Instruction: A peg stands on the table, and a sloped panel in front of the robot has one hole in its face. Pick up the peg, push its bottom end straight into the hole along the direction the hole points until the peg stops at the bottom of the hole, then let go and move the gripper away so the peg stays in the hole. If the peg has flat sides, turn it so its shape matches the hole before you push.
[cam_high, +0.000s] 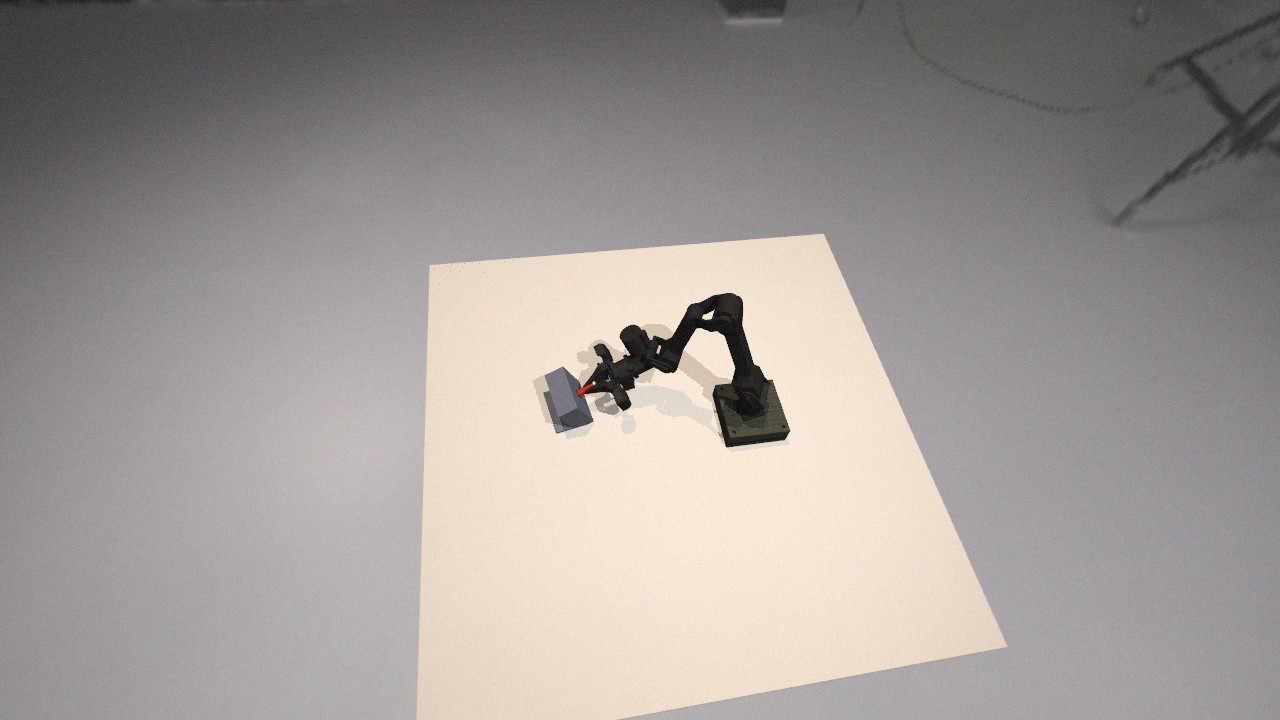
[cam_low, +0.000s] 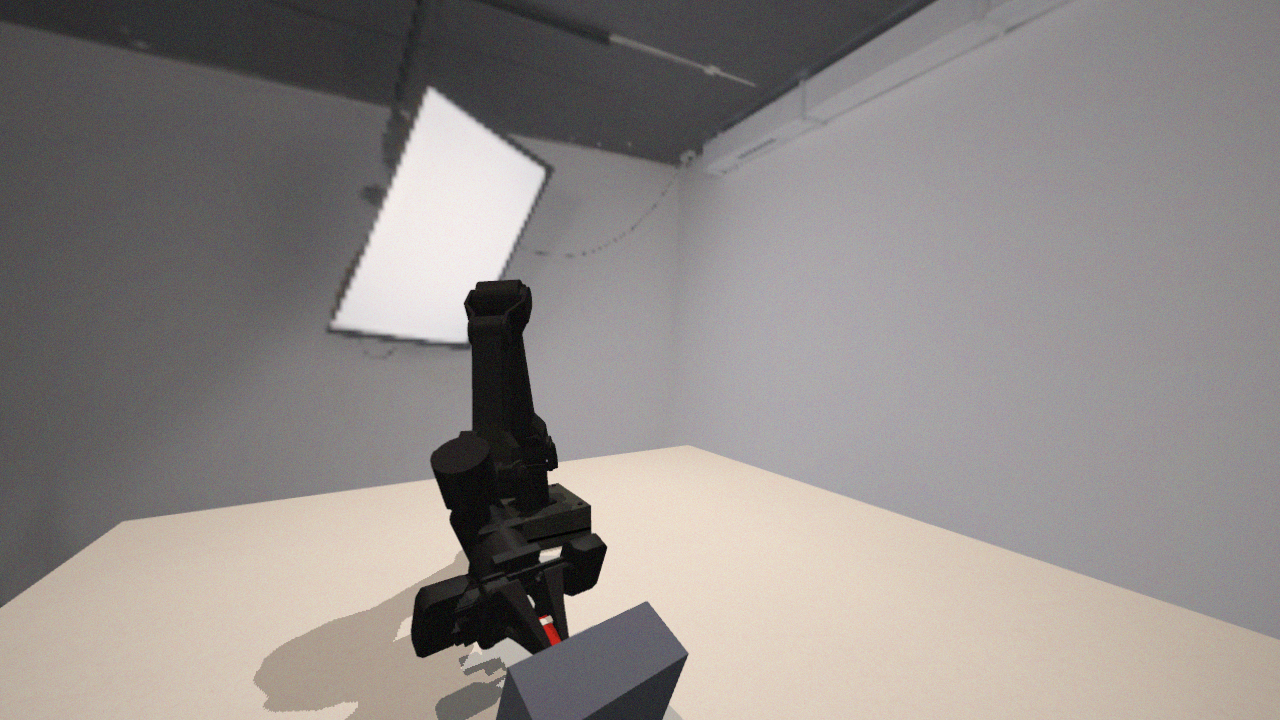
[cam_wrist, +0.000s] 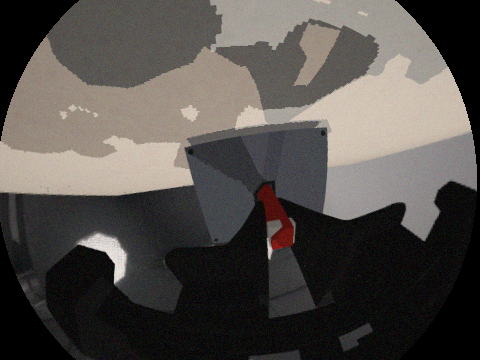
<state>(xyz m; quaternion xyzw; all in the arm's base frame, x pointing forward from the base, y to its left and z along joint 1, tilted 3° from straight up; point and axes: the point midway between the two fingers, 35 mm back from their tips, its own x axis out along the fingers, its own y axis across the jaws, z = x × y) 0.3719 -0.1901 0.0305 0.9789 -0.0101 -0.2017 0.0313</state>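
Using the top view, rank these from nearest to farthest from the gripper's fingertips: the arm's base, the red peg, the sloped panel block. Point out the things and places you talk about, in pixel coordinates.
1. Red peg (cam_high: 586, 388) (cam_low: 550, 632) (cam_wrist: 274, 206): between the fingertips.
2. Sloped panel block (cam_high: 563, 394) (cam_low: 597, 664) (cam_wrist: 300, 165): just beyond them, at the peg's far end.
3. Arm's base (cam_high: 729, 431) (cam_low: 572, 512): farthest, at the arm's other end.

Your peg (cam_high: 586, 388) (cam_low: 550, 633) (cam_wrist: 276, 210)'s bright red with a whitish end, your panel (cam_high: 563, 394) (cam_low: 597, 667) (cam_wrist: 300, 170)'s plain slate blue-grey, and your arm (cam_high: 738, 344) (cam_low: 501, 385)'s basically black.

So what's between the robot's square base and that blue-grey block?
In the top view, the black arm arches across from the base, ending in the gripper, which holds the red peg at the block.
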